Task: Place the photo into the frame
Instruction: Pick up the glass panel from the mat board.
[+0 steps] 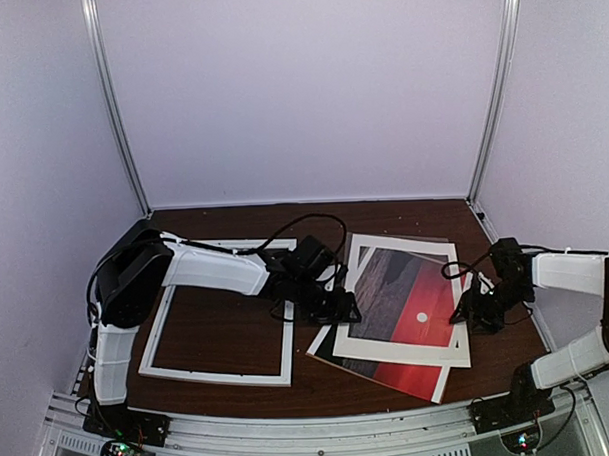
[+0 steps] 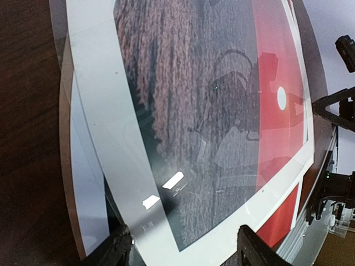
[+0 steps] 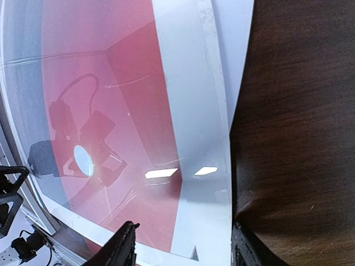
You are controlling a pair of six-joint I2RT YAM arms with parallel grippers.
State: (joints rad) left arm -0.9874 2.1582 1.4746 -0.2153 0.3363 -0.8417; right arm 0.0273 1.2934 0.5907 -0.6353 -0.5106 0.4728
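The photo (image 1: 430, 296), a red sunset with a small white sun, lies right of centre under a white mat (image 1: 409, 351), with a glossy clear sheet over both. It also shows in the left wrist view (image 2: 273, 61) and the right wrist view (image 3: 111, 66). The white frame (image 1: 220, 374) lies flat at the left with bare table inside it. My left gripper (image 1: 339, 305) (image 2: 186, 250) is open above the stack's left edge. My right gripper (image 1: 477, 310) (image 3: 183, 250) is open, its jaws straddling the mat's right border (image 3: 191, 94).
A brown backing board edge (image 2: 65, 166) shows under the stack's left side. The clear sheet (image 3: 237, 39) overhangs the mat on the right. Bare dark wood table (image 3: 299, 111) lies right of the stack. Enclosure walls and metal posts (image 1: 115, 105) surround the table.
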